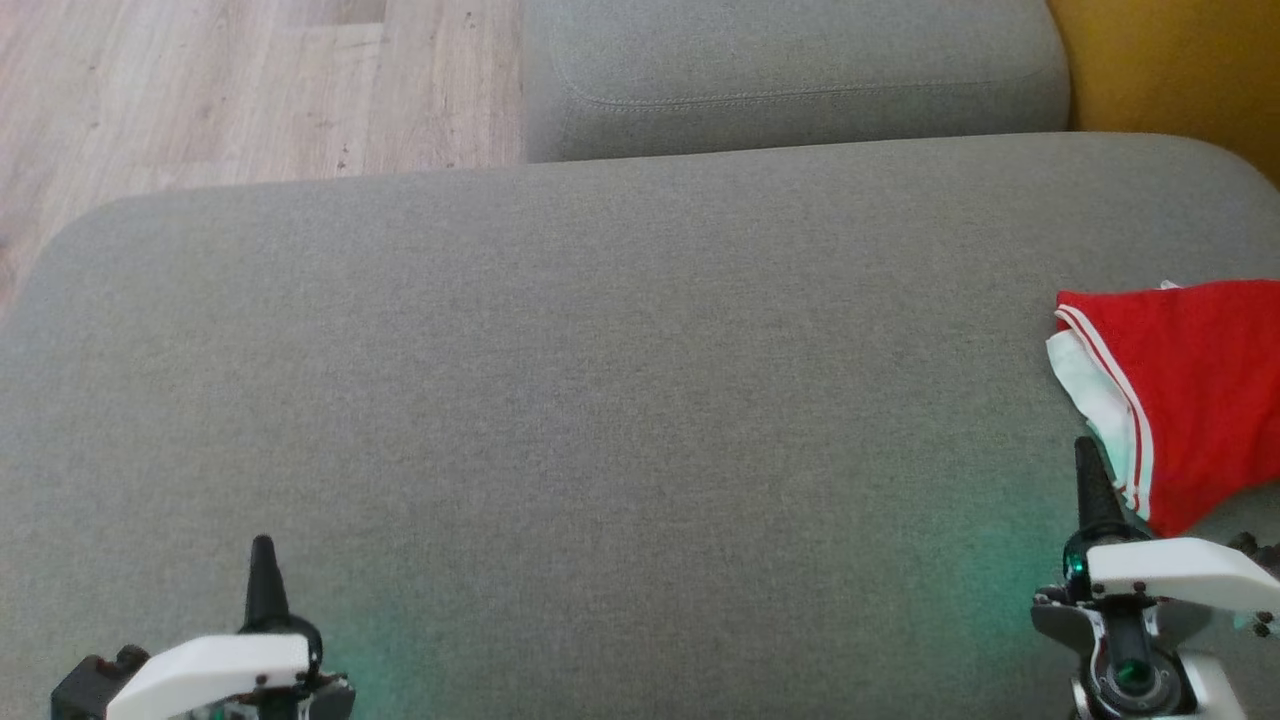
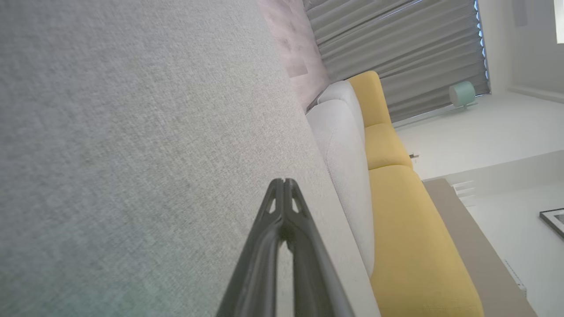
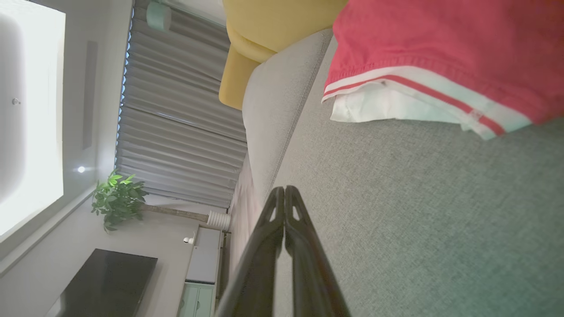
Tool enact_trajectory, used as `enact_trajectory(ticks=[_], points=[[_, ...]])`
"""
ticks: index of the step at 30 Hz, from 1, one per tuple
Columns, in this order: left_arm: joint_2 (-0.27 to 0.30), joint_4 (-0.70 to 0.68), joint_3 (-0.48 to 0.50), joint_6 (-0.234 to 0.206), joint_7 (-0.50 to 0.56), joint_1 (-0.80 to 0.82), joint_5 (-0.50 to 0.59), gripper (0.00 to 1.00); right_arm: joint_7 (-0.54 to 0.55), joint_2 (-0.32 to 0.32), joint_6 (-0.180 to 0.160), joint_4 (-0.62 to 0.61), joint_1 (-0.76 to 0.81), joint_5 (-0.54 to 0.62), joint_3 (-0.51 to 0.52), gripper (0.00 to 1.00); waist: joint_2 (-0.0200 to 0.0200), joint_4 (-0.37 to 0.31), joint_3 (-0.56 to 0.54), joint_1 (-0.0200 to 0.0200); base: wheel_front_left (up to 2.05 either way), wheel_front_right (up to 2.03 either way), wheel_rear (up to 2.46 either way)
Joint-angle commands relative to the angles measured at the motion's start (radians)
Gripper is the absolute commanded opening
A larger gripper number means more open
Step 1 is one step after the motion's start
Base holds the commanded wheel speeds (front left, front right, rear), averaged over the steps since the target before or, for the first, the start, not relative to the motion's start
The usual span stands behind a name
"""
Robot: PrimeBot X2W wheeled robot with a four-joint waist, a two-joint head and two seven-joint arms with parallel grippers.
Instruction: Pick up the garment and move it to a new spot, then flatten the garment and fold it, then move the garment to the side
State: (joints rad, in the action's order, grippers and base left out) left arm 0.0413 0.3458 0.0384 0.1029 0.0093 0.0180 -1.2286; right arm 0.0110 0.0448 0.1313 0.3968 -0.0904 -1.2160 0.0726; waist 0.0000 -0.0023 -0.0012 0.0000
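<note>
1. Fingers of the left gripper [image 1: 262, 548] are pressed together at the near left, with nothing between them. They point toward the far side over bare grey fabric.
2. At the near right, the right gripper [image 1: 1086, 452] is likewise pressed together and holds nothing. Its tips stand just left of the garment's near corner. The right wrist view shows grey fabric between the tips and the cloth, so the two are apart.
3. Both grippers hang over a wide grey seat cushion [image 1: 600, 380], which runs from the near edge to a rounded far edge.
4. The garment [image 1: 1205, 390] lies on the right side of that cushion, partly cut off by the right edge of the head view. It is red, with a white band and thin red stripes along its left hem. A bit of white cloth shows from under that hem.
5. Past the cushion's far edge sits a second cushion [image 1: 790, 80], also grey, with a stitched seam along its front.
6. Pale wooden floor [image 1: 200, 90] shows at the far left, and a yellow sofa [image 1: 1170, 70] at the far right.
7. Farthest off, the right wrist view takes in a pleated grey curtain [image 3: 176, 114], a green plant [image 3: 116, 198] and a dark screen [image 3: 105, 281].
</note>
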Motion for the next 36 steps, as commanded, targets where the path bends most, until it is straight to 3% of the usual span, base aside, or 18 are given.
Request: enact_trajectory(ticks=[1, 36], points=[[0.007, -0.04, 0.037, 0.008, 0.009, 0.051, -0.026, 0.0, 0.01, 0.004, 0.0, -0.046, -0.025, -0.029, -0.009, 0.0, 0.0, 0.0, 0.0, 0.0, 0.0, 0.0, 0.0], [0.009, -0.1, 0.075, 0.028, 0.104, 0.09, -0.38, 0.0, 0.102, 0.005, -0.001, -0.152, -0.018, -0.393, 0.041, 0.0, 0.0, 0.002, 0.004, 0.0, 0.0, 0.0, 0.0]])
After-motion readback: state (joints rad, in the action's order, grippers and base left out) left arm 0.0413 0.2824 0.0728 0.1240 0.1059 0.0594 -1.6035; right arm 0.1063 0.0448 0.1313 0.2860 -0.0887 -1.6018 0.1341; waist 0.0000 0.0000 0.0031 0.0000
